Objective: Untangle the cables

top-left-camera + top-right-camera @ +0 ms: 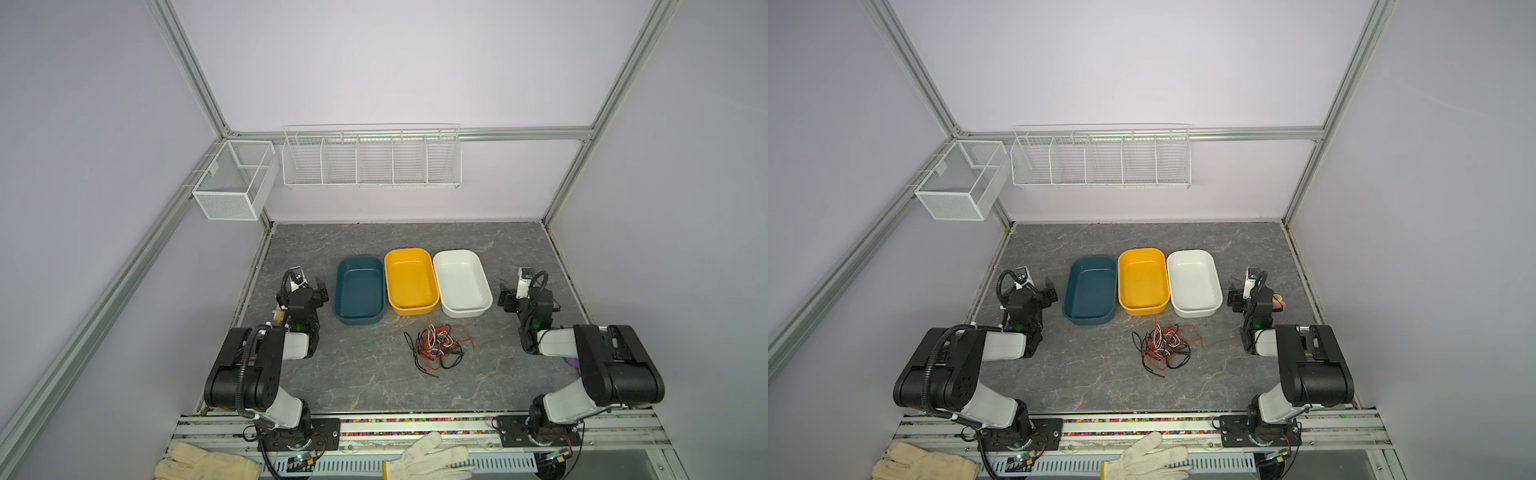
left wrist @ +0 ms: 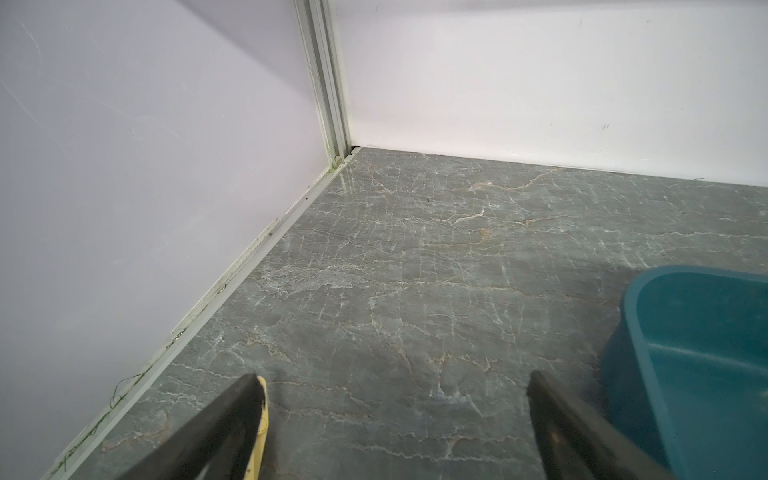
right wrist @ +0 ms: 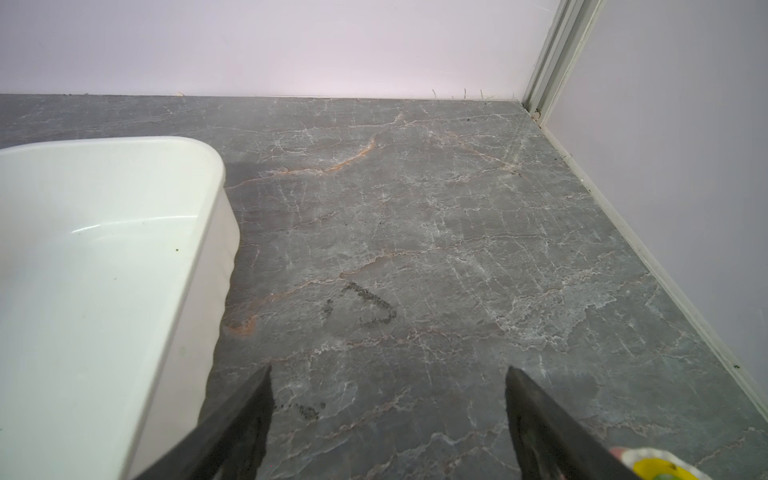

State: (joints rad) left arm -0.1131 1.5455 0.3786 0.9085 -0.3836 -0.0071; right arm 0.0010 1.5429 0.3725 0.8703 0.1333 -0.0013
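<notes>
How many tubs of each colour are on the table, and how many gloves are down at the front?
Blue tub: 1
Yellow tub: 1
White tub: 1
Gloves: 2
Total: 5

top views: high, looking down, share whole table (image 1: pixel 374 386); wrist views: low, close, facing back corners

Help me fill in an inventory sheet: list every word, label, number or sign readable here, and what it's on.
No readable text in any view.
Tag on the mesh basket: too small to read.
Dark smudge on the table: a scuff, not lettering.
Blue bin, yellow bin, white bin: no markings visible.
</notes>
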